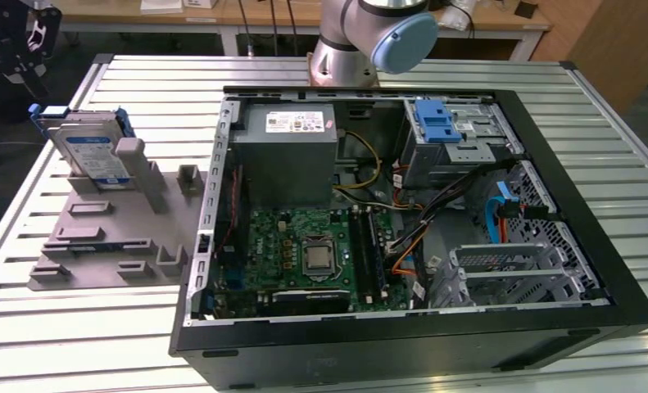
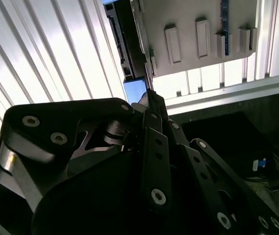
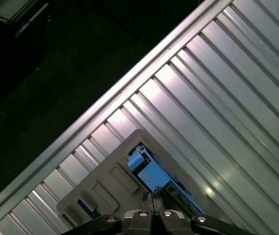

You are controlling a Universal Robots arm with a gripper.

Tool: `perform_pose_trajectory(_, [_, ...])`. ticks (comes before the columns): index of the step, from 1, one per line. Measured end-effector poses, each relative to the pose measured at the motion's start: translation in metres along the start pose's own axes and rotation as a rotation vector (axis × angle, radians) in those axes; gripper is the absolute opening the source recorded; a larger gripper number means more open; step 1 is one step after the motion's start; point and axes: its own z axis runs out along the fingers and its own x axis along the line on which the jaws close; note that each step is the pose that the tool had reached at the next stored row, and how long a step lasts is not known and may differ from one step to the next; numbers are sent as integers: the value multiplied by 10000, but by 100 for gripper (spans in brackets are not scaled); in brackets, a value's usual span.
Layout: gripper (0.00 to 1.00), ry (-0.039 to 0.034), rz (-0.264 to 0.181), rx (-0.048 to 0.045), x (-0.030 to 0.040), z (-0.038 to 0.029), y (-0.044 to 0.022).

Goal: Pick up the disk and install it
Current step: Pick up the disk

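So you're looking at a ribbed metal table (image 1: pixel 83 344) with an open computer case (image 1: pixel 411 332) lying on its side and taking up the middle and right of the exterior view. The arm (image 1: pixel 368 33) is rising behind the case at the top centre of that frame.

Inside the case, the big grey power-supply box (image 1: pixel 291 139) is sitting toward the upper left of the opening. The green motherboard (image 1: pixel 301 254) is lying below it. A grey holder (image 1: pixel 105 246) with little blocks and slots is lying flat on the table just beside the case, on the exterior view's left.

Your disk (image 1: pixel 88 151) is standing on edge in the far end of that holder, at the upper left of the exterior view. It's leaning back a bit, with its label facing the camera and its blue carrier framing it. It's sitting outside the case, not installed.

The gripper (image 3: pixel 151 198) is hanging over the holder with its two fingers pressed together at the tips, pinching nothing. In the first wrist view a blue part of the disk is showing right past those tips, and I can't tell whether they're touching it.

A small blue latch (image 1: pixel 444 123) is sitting on the drive cage at the upper right of the case.
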Motion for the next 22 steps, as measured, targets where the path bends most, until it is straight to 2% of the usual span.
perform_pose_trajectory(12, [11,21,-985,-1,0,1,-1])
perform_pose_trajectory(22, [11,32,-2085,10,0,3,-1])
